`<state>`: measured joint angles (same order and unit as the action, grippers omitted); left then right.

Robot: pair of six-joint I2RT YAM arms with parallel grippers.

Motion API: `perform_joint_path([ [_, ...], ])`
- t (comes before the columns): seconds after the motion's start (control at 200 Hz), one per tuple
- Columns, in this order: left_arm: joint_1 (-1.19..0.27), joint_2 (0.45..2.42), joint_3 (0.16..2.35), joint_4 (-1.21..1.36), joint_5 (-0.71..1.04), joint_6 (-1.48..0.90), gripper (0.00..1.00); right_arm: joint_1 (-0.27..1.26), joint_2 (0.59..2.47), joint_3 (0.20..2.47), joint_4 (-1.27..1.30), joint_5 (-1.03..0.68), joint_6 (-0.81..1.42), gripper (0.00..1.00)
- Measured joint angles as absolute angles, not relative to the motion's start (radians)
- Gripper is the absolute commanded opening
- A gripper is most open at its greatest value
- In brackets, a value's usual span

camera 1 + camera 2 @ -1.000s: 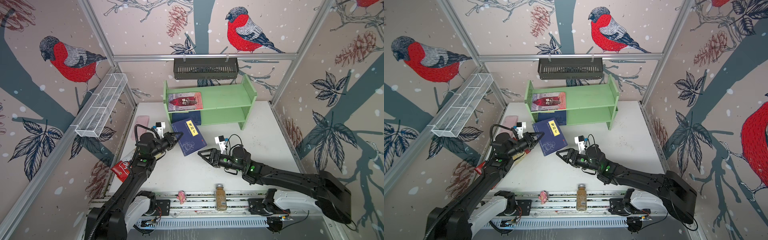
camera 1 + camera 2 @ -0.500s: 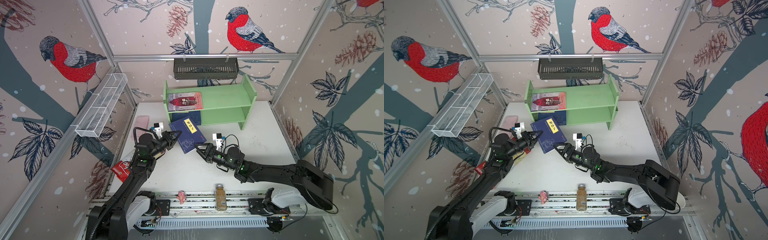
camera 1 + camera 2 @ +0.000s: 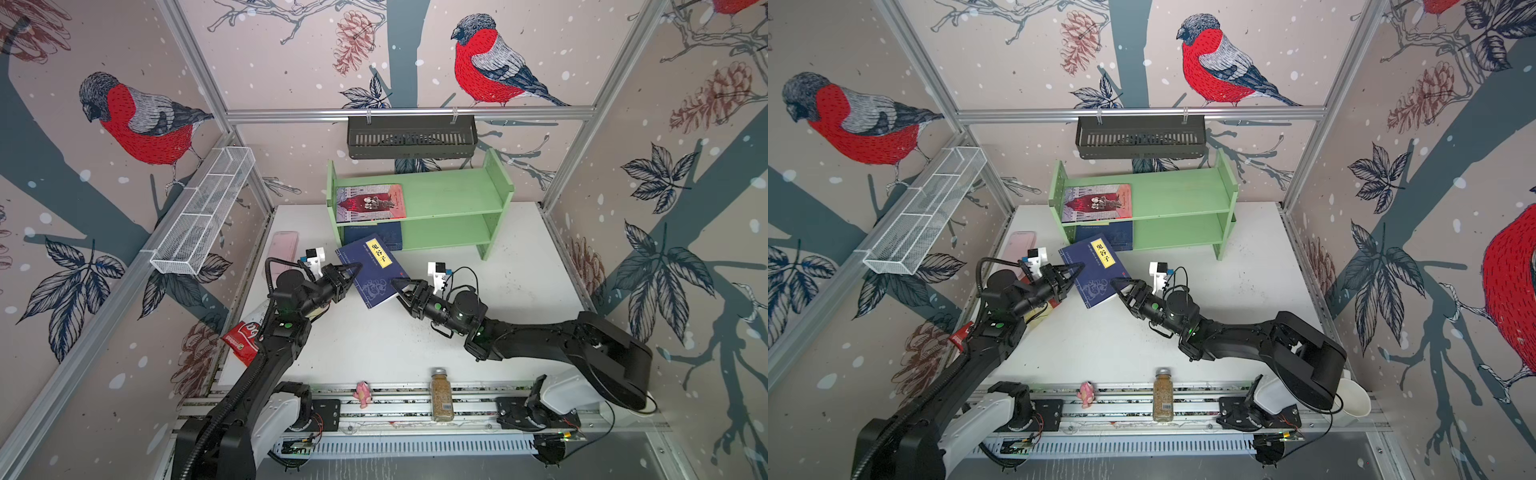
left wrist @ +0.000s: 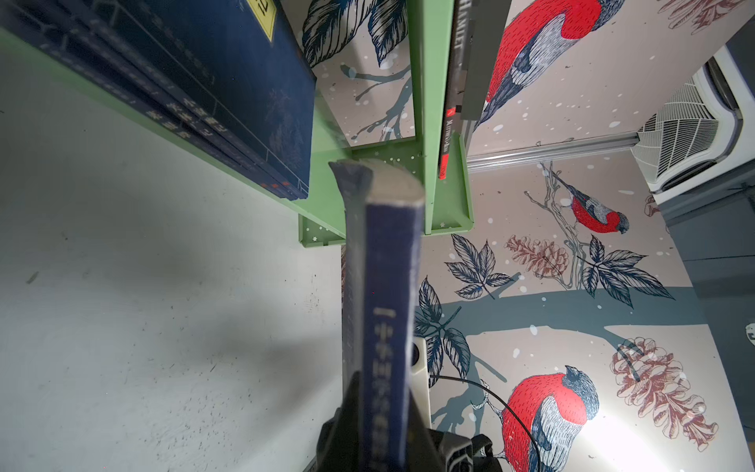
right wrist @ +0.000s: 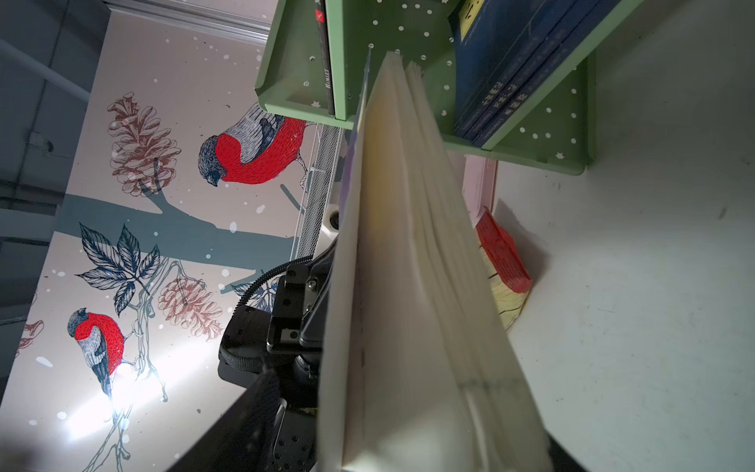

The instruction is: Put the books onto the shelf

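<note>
In front of the left end of the shelf (image 3: 453, 199), 1 navy book (image 3: 374, 270) is held tilted, its spine edge clamped in the left gripper (image 3: 353, 272). Its page edge is straddled by the right gripper (image 3: 398, 287); whether it is pinched cannot be told. 1 pink-red book (image 3: 370, 203) is laid flat on the shelf's top tier, and navy books (image 3: 376, 236) on its lower tier.

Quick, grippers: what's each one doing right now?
Left gripper: closed on the navy book, at its spine.
Right gripper: open, jaws straddling that book's page edge.
</note>
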<state>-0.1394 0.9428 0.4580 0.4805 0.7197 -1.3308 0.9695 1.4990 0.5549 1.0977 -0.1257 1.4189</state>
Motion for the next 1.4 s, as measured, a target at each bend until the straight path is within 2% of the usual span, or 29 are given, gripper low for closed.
perform_joint_path([
  [0.075,-0.139,0.941,0.458,0.480,0.720,-1.331,0.00,0.965,1.512,0.560,1.112,-0.128,1.438,0.62],
  [0.19,-0.139,0.937,0.458,0.472,0.719,-1.330,0.00,0.958,1.521,0.568,1.122,-0.129,1.438,0.42],
  [0.24,-0.139,0.936,0.458,0.460,0.718,-1.329,0.00,0.954,1.521,0.572,1.122,-0.130,1.437,0.30],
  [0.38,-0.139,0.929,0.455,0.439,0.705,-1.325,0.00,0.942,1.520,0.596,1.083,-0.150,1.423,0.10],
  [0.42,-0.138,0.925,0.451,0.429,0.701,-1.320,0.04,0.936,1.521,0.601,1.076,-0.164,1.414,0.05],
  [0.495,-0.136,0.918,0.443,0.410,0.694,-1.314,0.15,0.921,1.522,0.603,1.069,-0.203,1.411,0.04],
  [0.575,-0.136,0.910,0.433,0.400,0.704,-1.298,0.35,0.897,1.522,0.597,1.064,-0.250,1.407,0.04],
  [0.67,-0.130,0.898,0.416,0.400,0.704,-1.282,0.50,0.858,1.511,0.588,1.045,-0.303,1.401,0.03],
  [0.78,-0.127,0.886,0.395,0.404,0.709,-1.254,0.58,0.809,1.477,0.581,1.018,-0.394,1.383,0.03],
  [0.906,-0.123,0.885,0.375,0.417,0.734,-1.228,0.62,0.751,1.433,0.572,0.996,-0.529,1.377,0.03],
  [1.001,-0.121,0.887,0.361,0.432,0.748,-1.222,0.63,0.715,1.398,0.573,0.964,-0.616,1.361,0.03],
  [1.211,-0.115,0.904,0.353,0.487,0.790,-1.224,0.59,0.694,1.345,0.637,0.779,-0.765,1.262,0.03],
  [1.316,-0.114,0.934,0.372,0.490,0.826,-1.246,0.50,0.688,1.342,0.677,0.673,-0.816,1.196,0.03],
  [1.401,-0.114,0.943,0.377,0.504,0.862,-1.266,0.31,0.674,1.342,0.693,0.610,-0.842,1.158,0.04],
])
